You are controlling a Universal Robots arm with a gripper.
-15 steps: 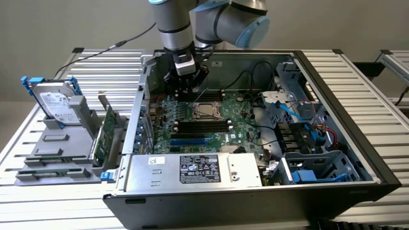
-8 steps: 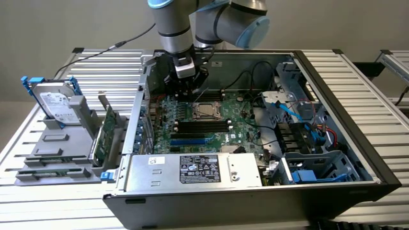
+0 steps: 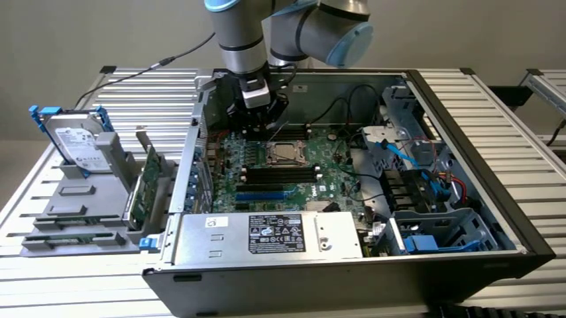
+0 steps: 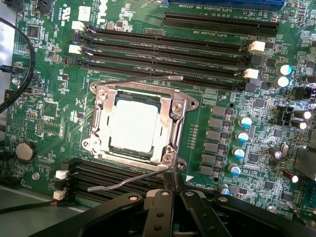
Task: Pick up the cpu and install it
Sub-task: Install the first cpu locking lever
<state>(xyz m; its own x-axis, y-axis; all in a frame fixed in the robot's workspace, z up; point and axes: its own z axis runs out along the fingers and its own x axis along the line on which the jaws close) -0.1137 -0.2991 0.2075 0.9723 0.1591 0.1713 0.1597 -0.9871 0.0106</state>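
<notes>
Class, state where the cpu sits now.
The cpu lies in the socket of the motherboard inside the open case, near the exterior view's middle, between two banks of memory slots.

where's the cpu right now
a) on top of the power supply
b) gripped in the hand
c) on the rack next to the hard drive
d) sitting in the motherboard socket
d: the cpu lies inside the metal socket frame on the motherboard, apart from the shut hand.
</notes>
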